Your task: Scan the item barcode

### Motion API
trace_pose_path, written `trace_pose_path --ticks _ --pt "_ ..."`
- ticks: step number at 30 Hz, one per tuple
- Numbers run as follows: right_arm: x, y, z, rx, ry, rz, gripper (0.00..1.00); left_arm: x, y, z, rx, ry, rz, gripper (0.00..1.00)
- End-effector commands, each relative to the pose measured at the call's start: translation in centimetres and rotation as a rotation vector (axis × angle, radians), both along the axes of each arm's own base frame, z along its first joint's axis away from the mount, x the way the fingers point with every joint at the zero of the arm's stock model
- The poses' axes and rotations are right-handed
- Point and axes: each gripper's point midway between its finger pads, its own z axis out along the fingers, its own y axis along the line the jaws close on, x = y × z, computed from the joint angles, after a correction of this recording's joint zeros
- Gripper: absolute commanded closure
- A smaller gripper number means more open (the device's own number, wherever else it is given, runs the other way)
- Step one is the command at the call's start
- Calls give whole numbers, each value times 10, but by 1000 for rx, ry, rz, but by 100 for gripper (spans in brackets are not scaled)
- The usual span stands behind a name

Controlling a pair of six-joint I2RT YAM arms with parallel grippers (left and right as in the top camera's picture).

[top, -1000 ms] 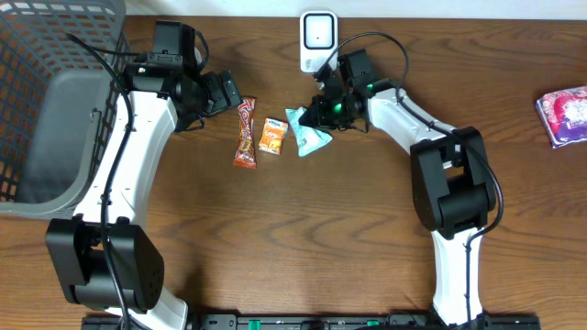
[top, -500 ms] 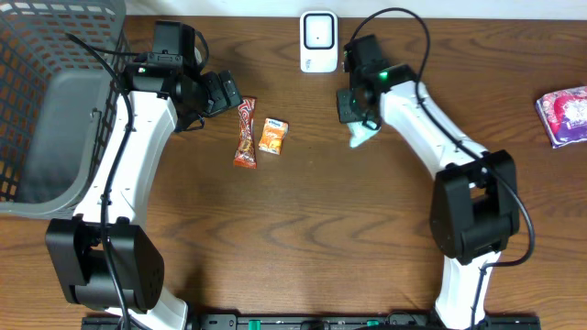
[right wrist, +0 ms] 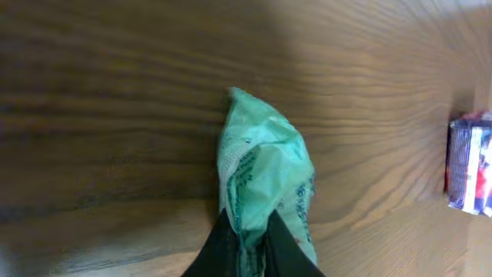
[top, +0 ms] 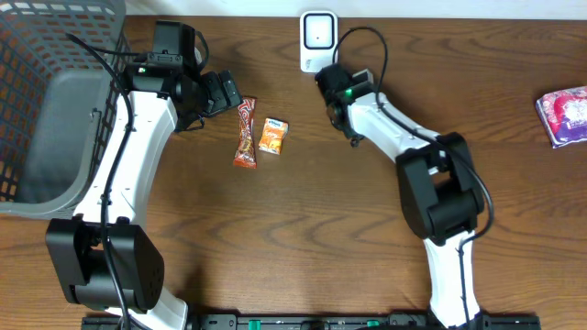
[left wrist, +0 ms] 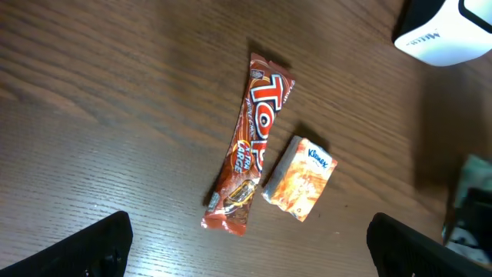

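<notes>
- Surface: a dark brown wooden table [top: 303,238]. A grey mesh basket [top: 55,101] stands at its far left edge.
- A white scanner [top: 318,40] stands at the back edge of the table, about midway across.
- Task item: a green packet [right wrist: 265,181]. The right wrist view shows it crumpled and hanging above the wood, with its near end caught between the fingers.
- Right gripper [right wrist: 250,235]: the dark fingers [right wrist: 290,250] are clamped on the green packet.
- In the overhead view the right gripper sits just in front of the scanner, and the arm hides the packet.
- Left gripper [top: 223,92]: the jaws are wide apart with nothing between them. It is positioned left of the loose items and is not touching them.
- A red-brown chocolate bar [left wrist: 250,146] lies flat on the table, left of centre.
- A small orange tissue pack [left wrist: 304,178] lies just beside the bar's lower half, on the scanner side. Whether the two touch cannot be told.
- A pink and purple package [top: 563,115] lies at the far right edge, well apart from everything else. It also shows at the margin of the right wrist view.
</notes>
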Motion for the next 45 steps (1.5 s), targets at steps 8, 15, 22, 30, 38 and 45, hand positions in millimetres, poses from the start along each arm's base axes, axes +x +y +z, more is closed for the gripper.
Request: trace_pose_path --ticks 8,15,22,30,38,45 --pt "-4 118 17 132 -82 240 57 2 0 1 1 -5 -4 2" --pt "18 119 70 146 -182 208 53 2 0 1 1 -5 -4 2" --pt "35 84 105 393 -94 130 50 2 0 1 1 -5 -5 2" --pt "-3 59 71 783 248 50 31 2 0 1 1 -5 -4 2" --pt "-18 49 12 791 287 -26 37 2 0 1 1 -5 -4 2" --pt "-24 49 -13 804 278 -69 66 2 0 1 1 -5 -4 2"
